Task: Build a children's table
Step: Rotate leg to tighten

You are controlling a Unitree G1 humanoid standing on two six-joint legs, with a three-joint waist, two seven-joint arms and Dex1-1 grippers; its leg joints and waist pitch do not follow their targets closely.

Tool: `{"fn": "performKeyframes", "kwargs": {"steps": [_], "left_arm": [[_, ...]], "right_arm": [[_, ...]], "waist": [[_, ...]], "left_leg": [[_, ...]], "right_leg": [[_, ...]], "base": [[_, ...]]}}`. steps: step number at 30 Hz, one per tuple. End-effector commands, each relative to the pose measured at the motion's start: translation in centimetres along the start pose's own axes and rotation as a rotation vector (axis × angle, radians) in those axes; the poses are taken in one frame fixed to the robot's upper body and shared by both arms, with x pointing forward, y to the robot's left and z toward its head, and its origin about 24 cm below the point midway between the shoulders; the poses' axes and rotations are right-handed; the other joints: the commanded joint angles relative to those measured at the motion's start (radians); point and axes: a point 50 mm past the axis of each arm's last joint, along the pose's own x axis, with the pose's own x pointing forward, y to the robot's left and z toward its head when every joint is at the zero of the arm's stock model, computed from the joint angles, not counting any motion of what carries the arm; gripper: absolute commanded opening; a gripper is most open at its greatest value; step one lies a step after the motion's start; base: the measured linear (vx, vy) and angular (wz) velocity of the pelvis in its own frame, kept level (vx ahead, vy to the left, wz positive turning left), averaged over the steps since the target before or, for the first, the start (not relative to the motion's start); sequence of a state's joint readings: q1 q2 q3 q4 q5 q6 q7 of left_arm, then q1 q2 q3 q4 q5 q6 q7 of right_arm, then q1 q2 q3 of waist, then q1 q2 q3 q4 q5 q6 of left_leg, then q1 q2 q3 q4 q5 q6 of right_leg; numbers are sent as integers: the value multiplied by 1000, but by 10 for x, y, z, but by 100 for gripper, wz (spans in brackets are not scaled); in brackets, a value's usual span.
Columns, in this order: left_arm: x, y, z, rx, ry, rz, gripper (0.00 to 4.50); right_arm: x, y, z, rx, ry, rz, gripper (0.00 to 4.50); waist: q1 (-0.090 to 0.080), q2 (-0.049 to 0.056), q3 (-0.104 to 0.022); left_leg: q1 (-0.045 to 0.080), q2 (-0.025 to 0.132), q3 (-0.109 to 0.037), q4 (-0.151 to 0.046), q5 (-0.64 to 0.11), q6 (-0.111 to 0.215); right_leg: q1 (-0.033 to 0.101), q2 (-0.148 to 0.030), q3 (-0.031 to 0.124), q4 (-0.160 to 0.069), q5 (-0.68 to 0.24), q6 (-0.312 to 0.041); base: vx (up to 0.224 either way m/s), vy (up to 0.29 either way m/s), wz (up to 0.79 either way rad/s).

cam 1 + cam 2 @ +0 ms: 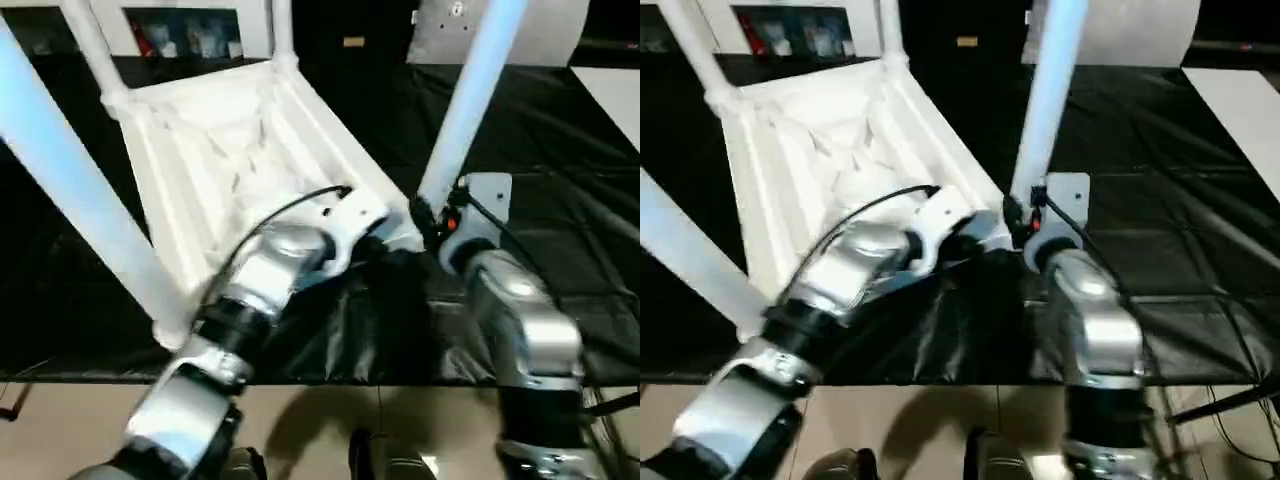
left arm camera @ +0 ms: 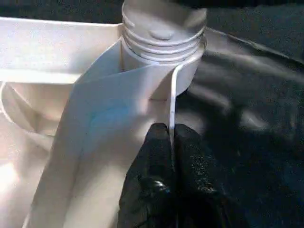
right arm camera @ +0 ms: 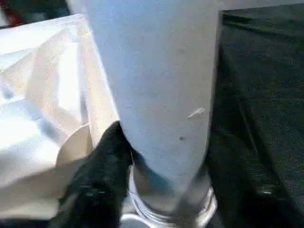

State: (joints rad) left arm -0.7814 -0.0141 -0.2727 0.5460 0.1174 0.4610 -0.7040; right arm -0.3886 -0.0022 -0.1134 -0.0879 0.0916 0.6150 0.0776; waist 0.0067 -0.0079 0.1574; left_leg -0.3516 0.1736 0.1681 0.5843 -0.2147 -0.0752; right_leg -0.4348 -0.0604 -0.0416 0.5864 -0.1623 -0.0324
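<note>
The children's table top point(image 1: 230, 150) lies upside down on the black cover, its ribbed underside facing up. White legs stand up from its corners: one at the near left point(image 1: 70, 190), one at the near right point(image 1: 470, 100), two at the back point(image 1: 283, 30). My left gripper point(image 2: 172, 142) is shut on the thin rim of the top, just beside the near right corner socket point(image 2: 161, 33) with its ribbed collar. My right gripper point(image 1: 430, 222) sits at the base of the near right leg point(image 3: 156, 85), right above that socket.
The black table cover point(image 1: 560, 180) spreads wrinkled over the work surface, and its near edge drops to a beige floor point(image 1: 330, 420). Shelves with small items point(image 1: 180, 40) stand at the back. A pale panel point(image 1: 620, 100) lies at the far right.
</note>
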Motion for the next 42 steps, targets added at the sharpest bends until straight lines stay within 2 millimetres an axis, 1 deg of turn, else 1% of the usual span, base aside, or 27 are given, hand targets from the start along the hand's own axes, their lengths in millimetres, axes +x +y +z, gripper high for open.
{"fn": "performKeyframes", "kwargs": {"steps": [1, 2, 3, 5, 6, 7, 9, 10, 11, 12, 13, 14, 15, 17, 19, 21, 22, 23, 25, 26, 28, 30, 31, 33, 34, 36, 42], "left_arm": [[14, -24, 17, 26, -56, -96, 0], [12, -23, 16, 37, -51, -104, 0], [12, -23, 16, 37, -51, -104, 0], [7, -19, 11, 63, -41, -119, 0], [7, -19, 11, 63, -41, -119, 0], [2, -15, 6, 79, -37, -135, 0], [-4, -11, 1, 83, -27, -151, 0], [-6, -10, -1, 80, -22, -153, 0], [-9, -7, -4, 90, -23, -167, 0], [-13, -4, -8, 90, -16, -177, 0], [-14, -4, -9, 95, -17, -182, 0], [-21, 0, -15, 118, -11, -213, 0], [-21, 0, -16, 119, -11, -215, 0], [-31, 4, -24, 161, -1, -270, 0], [-41, 5, -32, 199, 25, -353, 0], [-43, 6, -34, 203, 33, -372, 0], [-49, 5, -36, 243, 40, -422, 0], [-52, 4, -37, 261, 41, -460, 0], [-58, 6, -42, 305, 75, -514, 0], [-59, 7, -42, 314, 81, -520, 0], [-65, 10, -44, 359, 100, -562, 0], [-68, 11, -44, 391, 115, -605, 0], [-69, 11, -44, 400, 119, -616, 0], [-71, 10, -44, 436, 135, -663, 0], [-71, 9, -44, 448, 139, -679, 0], [-72, 8, -43, 464, 142, -704, 0], [-69, 3, -38, 495, 136, -749, 0]], "right_arm": [[-1, 20, -19, 38, 94, 84, 272], [-2, 15, -18, 38, 82, 80, 305], [-2, 15, -18, 38, 82, 80, 305], [-7, 6, -14, 19, 55, 118, 310], [-7, 6, -14, 19, 55, 118, 331], [-13, -3, -11, -4, 35, 166, 331], [-18, -13, -9, -41, 31, 220, 352], [-20, -15, -8, -52, 29, 234, 358], [-23, -21, -7, -65, 32, 270, 368], [-26, -29, -4, -86, 30, 305, 368], [-27, -31, -3, -93, 28, 316, 391], [-32, -42, 3, -133, 23, 374, 397], [-33, -43, 3, -135, 22, 377, 397], [-39, -59, 13, -198, 25, 472, 407], [-46, -67, 19, -303, 46, 611, 435], [-47, -68, 20, -323, 50, 642, 443], [-48, -71, 22, -361, 61, 693, 447], [-49, -71, 22, -378, 67, 735, 447], [-53, -70, 22, -401, 102, 853, 447], [-54, -69, 22, -405, 107, 878, 447], [-57, -66, 20, -428, 136, 1006, 447], [-57, -64, 18, -445, 161, 1081, 447], [-57, -64, 18, -448, 164, 1094, 447], [-54, -59, 15, -435, 173, 1155, 447], [-53, -57, 15, -426, 174, 1176, 430], [-52, -55, 13, -416, 194, 1209, 420], [-47, -47, 4, -370, 236, 1297, 362]], "waist": [[6, -3, -70], [7, -3, -72], [9, -2, -73], [11, -4, -73], [13, -4, -73], [14, -3, -75], [20, -5, -76], [20, -4, -77], [21, -6, -78], [22, -9, -78], [23, -9, -77], [25, -8, -75], [25, -9, -73], [28, -10, -72], [31, -10, -70], [30, -10, -70], [30, -10, -70], [29, -15, -73], [30, -11, -78], [32, -13, -78], [35, -14, -80], [38, -12, -82], [39, -15, -80], [42, -15, -79], [45, -16, -78], [50, -17, -78], [59, -18, -81]], "left_leg": [[-6, 30, -12, -71, -66, 79], [-5, 30, -10, -71, -57, 85], [-7, 31, -10, -70, -43, 97], [-7, 30, -8, -69, -34, 123], [-9, 31, -9, -69, -30, 127], [-9, 31, -8, -68, -21, 133], [-11, 33, -8, -66, 1, 160], [-10, 35, -7, -65, 6, 165], [-12, 33, -6, -62, 14, 176], [-12, 33, -6, -62, 13, 180], [-12, 34, -7, -63, 12, 181], [-10, 33, -5, -63, -13, 184], [-7, 35, -3, -64, -22, 182], [-6, 37, -4, -66, -47, 174], [-5, 40, -4, -66, -71, 169], [-5, 40, -4, -66, -70, 167], [-5, 40, -3, -66, -65, 166], [-6, 40, -4, -66, -59, 168], [-5, 42, -4, -63, -20, 184], [-3, 44, -4, -60, -2, 202], [-3, 45, -3, -56, 18, 230], [-1, 48, -3, -54, 36, 244], [-2, 49, -3, -55, 35, 246], [-3, 50, -2, -54, 28, 239], [-3, 51, -2, -55, 22, 233], [0, 53, 0, -55, 20, 225], [-1, 54, -1, -54, 27, 214]], "right_leg": [[69, -66, 46, -75, -234, -185], [70, -66, 46, -73, -207, -191], [73, -67, 46, -70, -166, -205], [76, -69, 46, -70, -130, -223], [78, -70, 46, -68, -127, -225], [78, -70, 47, -67, -116, -231], [85, -70, 47, -61, -73, -241], [83, -71, 47, -60, -62, -249], [84, -70, 46, -59, -49, -258], [86, -71, 46, -59, -50, -258], [87, -71, 46, -58, -56, -260], [84, -70, 44, -65, -109, -254], [82, -71, 46, -67, -127, -252], [80, -72, 44, -72, -191, -238], [76, -74, 45, -76, -242, -224], [75, -75, 45, -76, -252, -224], [74, -74, 44, -77, -251, -224], [75, -74, 44, -76, -250, -223], [76, -74, 45, -65, -182, -245], [73, -72, 44, -60, -137, -259], [74, -73, 44, -51, -83, -279], [74, -75, 43, -47, -60, -295], [72, -75, 42, -47, -62, -298], [72, -76, 41, -46, -90, -302], [72, -77, 41, -46, -102, -300], [69, -77, 42, -47, -113, -298], [69, -78, 42, -42, -101, -305]], "base": [[0, 0, 0], [0, 0, 0], [0, 0, 0], [0, 0, 0], [0, 0, 0], [0, 0, 0], [0, 0, 0], [0, 0, 0], [0, 0, 0], [0, 0, 0], [0, 0, 0], [0, 0, 0], [0, 0, 0], [0, 0, 0], [0, 0, 0], [0, 0, 0], [0, 0, 0], [0, 0, 0], [0, 0, 0], [0, 0, 0], [0, 0, 0], [0, 0, 0], [0, 0, 0], [0, 0, 0], [0, 0, 0], [0, 0, 0], [0, 0, 0]]}}
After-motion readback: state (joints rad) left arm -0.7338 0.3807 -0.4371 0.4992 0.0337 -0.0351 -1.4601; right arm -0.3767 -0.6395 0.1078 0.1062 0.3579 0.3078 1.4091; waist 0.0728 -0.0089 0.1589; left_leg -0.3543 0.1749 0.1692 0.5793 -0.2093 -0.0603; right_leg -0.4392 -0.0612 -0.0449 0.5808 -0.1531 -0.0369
